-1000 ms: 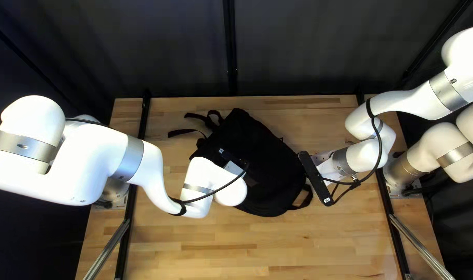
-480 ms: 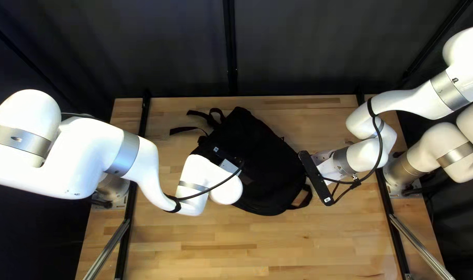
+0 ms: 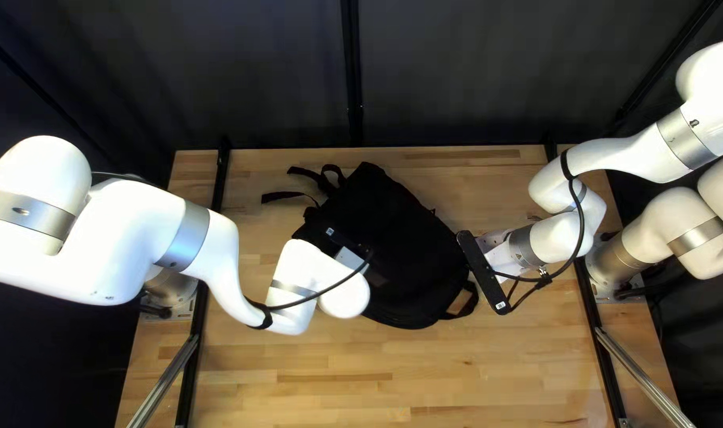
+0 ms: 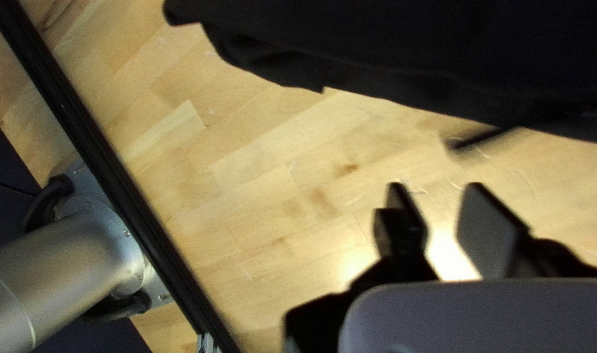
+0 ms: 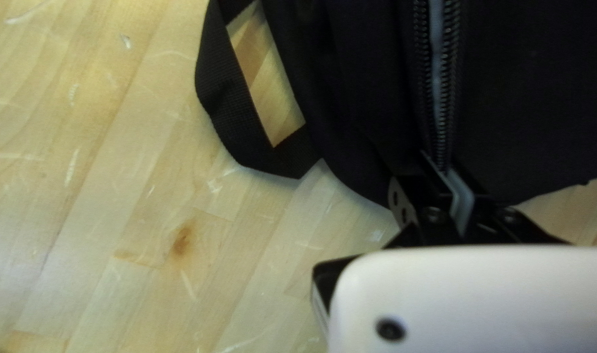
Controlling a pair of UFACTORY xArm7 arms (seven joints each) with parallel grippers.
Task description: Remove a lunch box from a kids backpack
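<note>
One black backpack lies at the middle of the one wooden table, with two loose strap ends trailing to its far left and one webbing loop at its near right; what is inside it cannot be seen, so where the lunch box is I cannot tell; one zipper shows on it, running up to the right gripper. Of two grippers, the left gripper is over bare table just off the near left side of the backpack; in its wrist view the left gripper has its fingers well parted, nothing between them, dark cloth ahead; the right gripper is drawn narrow, pinching the backpack's right end beside the zipper.
</note>
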